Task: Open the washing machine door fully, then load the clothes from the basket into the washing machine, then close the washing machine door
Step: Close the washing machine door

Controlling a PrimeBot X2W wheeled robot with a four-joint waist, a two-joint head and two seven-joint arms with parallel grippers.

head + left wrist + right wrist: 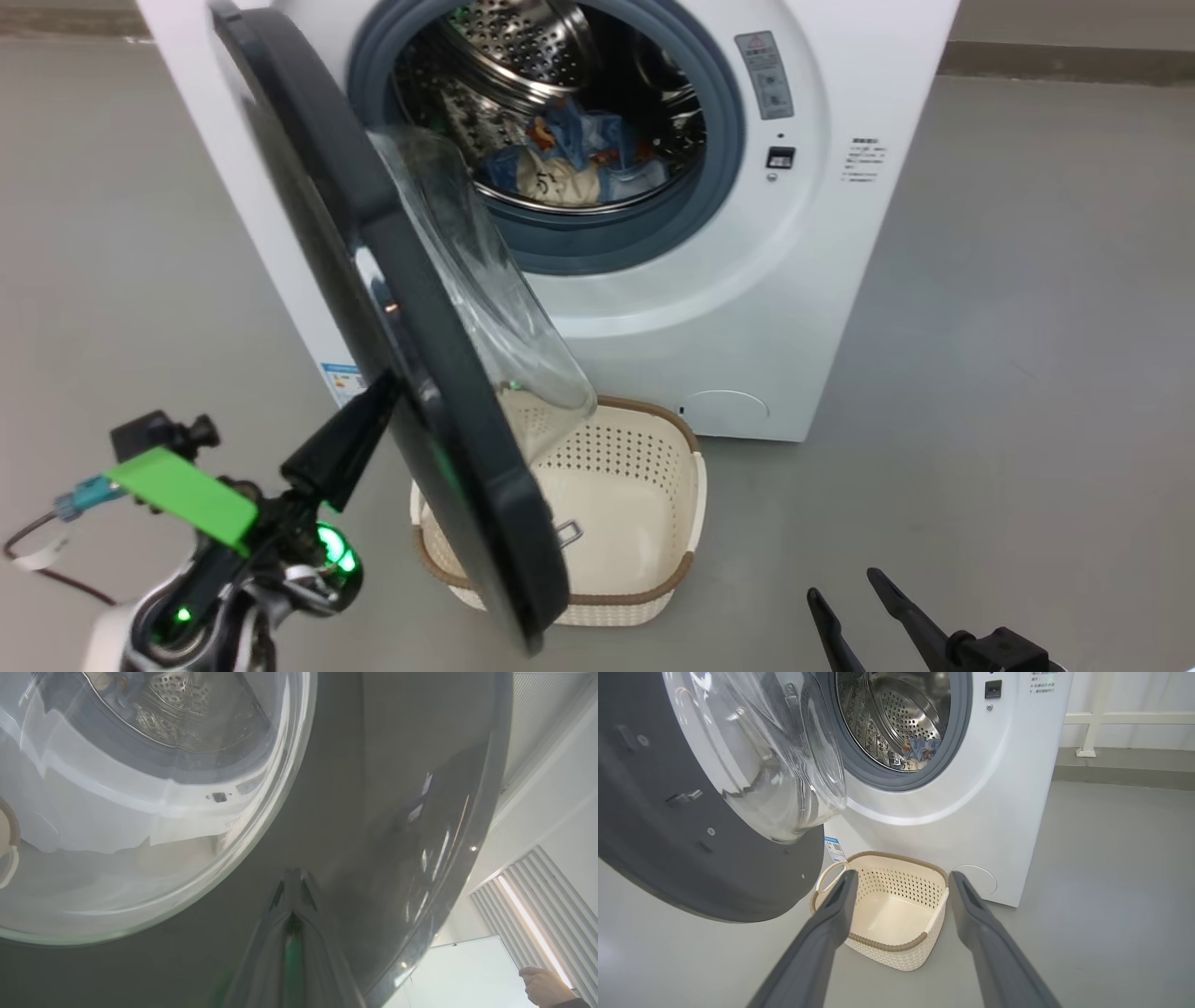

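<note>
The washing machine door stands swung out from its hinge on the left side of the opening, about halfway open. In the head view it is nearly edge-on, with its clear glass bowl bulging toward the drum. The clothes, blue printed fabric with a pale piece, lie in the bottom of the steel drum of the washing machine. The machine stands on the grey floor toward the floor's far edge, by the wall.

The basket sits on the floor just in front of the machine, partly under the door's lower edge.

A grey warning label sits at the upper right of the drum opening, above a small dark latch slot. A few lines of tiny print lie further right. A blue sticker is low on the machine's front, behind the door. None of this writing can be read.

The left end effector has its fingers pressed together, and the tip meets the door's dark outer face beside the glass. The right end effector is low at the near side of the floor, fingers spread apart, holding nothing.

A person's hand shows at the lower right corner of the left wrist view.
</note>
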